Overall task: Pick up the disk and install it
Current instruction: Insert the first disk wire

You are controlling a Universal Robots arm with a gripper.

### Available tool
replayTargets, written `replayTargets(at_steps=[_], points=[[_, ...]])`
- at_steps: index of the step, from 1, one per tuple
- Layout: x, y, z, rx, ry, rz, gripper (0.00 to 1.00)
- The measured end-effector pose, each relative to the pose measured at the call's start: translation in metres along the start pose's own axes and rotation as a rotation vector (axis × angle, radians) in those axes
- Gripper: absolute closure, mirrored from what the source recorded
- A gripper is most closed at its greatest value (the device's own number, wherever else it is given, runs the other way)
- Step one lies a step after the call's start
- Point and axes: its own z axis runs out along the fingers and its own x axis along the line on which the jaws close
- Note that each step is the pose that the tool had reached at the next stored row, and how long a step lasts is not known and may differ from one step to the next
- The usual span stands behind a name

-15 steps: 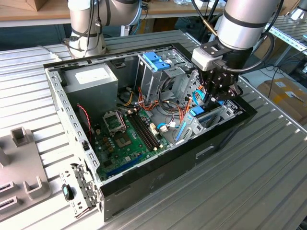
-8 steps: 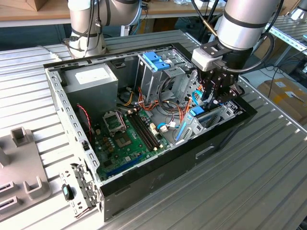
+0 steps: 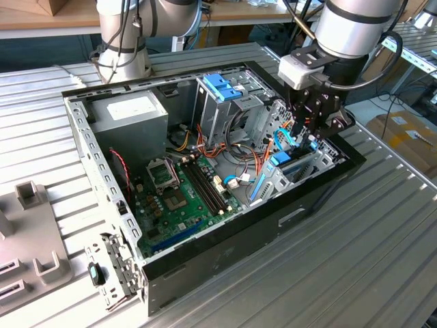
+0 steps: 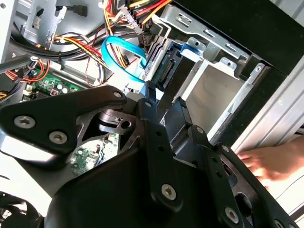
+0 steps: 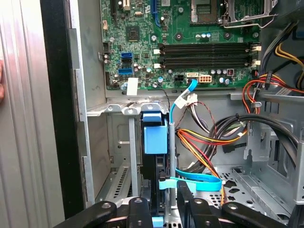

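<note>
Jaws narrow, seemingly clamped on the end of the disk (image 5: 156, 142), which stands on edge, long axis running straight out from them into the cage (image 5: 116, 110).

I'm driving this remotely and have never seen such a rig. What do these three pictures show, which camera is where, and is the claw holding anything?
One robot arm works over an open computer case lying on a metal table. The exterior view comes from a camera off the arm: it shows the circuit board inside the case and the claw down in the drive bay at the exterior view's right. Both wrist views come from cameras riding on the arm, looking past the claw. In the first wrist view the disk, in its light-blue frame, stands in that bay at the claw; whether the claw grips it I cannot tell. In the second wrist view a person's hand lies beside the case.
</note>
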Motion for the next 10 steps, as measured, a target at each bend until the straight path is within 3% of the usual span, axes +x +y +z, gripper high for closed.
replayTargets(at_steps=[3,4,6,10], points=[[0.0,-0.0001,-0.0001,-0.0013,0.0001,0.0,0.64],[0.0,-0.0001,-0.0002,-0.0077,0.0005,-0.001,0.64],[0.0,-0.0003,0.0001,-0.0366,0.0011,-0.001,0.64],[0.0,-0.0006,0.0001,-0.0422,0.0013,-0.002,0.64]])
